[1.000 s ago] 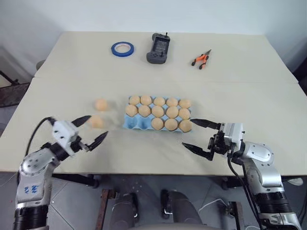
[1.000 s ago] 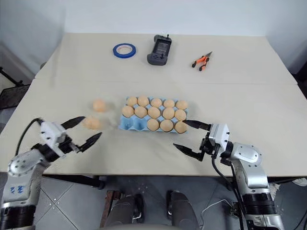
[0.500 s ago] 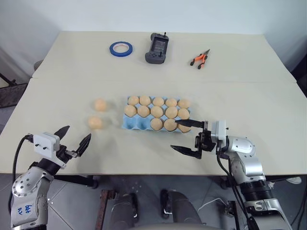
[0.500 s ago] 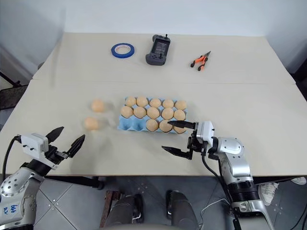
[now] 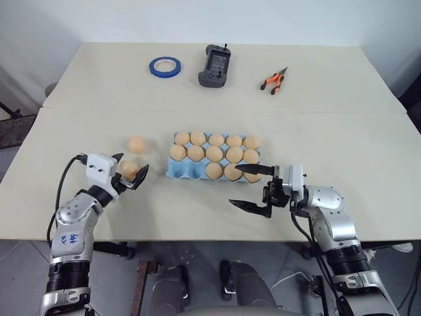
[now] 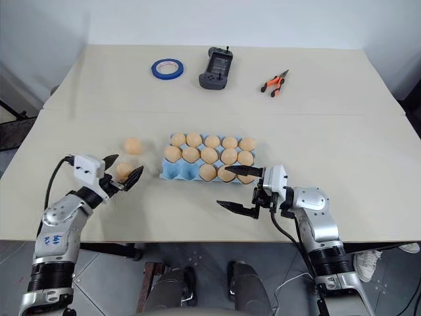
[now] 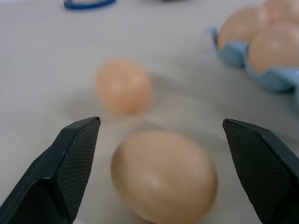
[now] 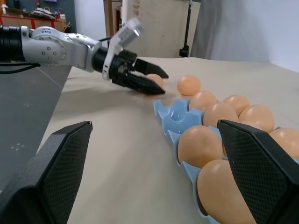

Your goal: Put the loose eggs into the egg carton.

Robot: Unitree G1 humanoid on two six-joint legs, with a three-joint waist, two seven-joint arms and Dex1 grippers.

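beige table (image 5: pixel 329 131), egg carton (image 5: pixel 184 170), loose eggs (image 5: pixel 137 143), tape ring (image 5: pixel 166 66)

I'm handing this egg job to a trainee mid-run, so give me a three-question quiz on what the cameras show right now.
1. True or false: the left gripper has its jaws open around the nearer loose egg.
2. How many loose eggs lie on the table outside the egg carton?
3. Which carton row has empty cups? A) far row B) middle row C) near row

Key:
1. True; the jaws stand on either side of it, not closed.
2. Two; the other is the farther loose egg.
3. C, at its left end.
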